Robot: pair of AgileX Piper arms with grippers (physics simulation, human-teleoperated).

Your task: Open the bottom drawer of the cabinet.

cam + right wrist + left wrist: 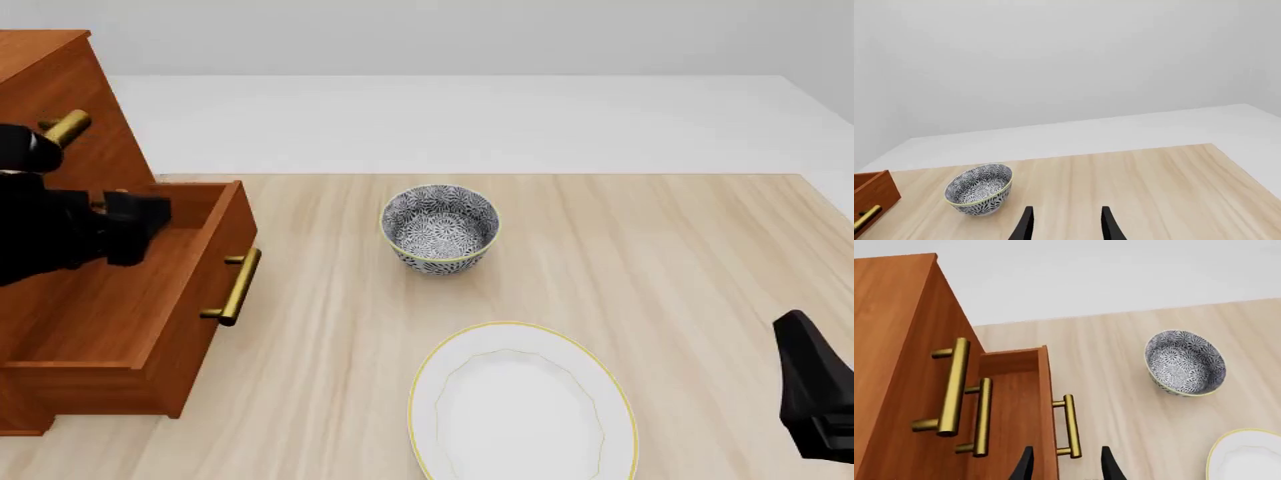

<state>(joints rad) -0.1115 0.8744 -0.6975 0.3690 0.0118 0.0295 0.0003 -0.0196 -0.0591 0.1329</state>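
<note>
The cabinet [47,80] stands at the table's left edge; it also shows in the left wrist view [901,315]. Its bottom drawer [134,300] is pulled well out, and its brass handle [234,287] faces right. In the left wrist view the drawer [1017,405] juts past the two upper handles. My left gripper [1066,465] is open above the drawer front, its fingers on either side of the bottom handle [1069,425], apart from it. In the front view the left gripper [134,222] hangs over the drawer. My right gripper [1066,225] is open and empty at the front right [814,400].
A patterned bowl [441,225] stands mid-table right of the drawer, also seen in the left wrist view [1185,362] and the right wrist view [979,189]. A white plate [521,405] with a yellow rim lies at the front centre. The drawer's corner [874,192] shows in the right wrist view.
</note>
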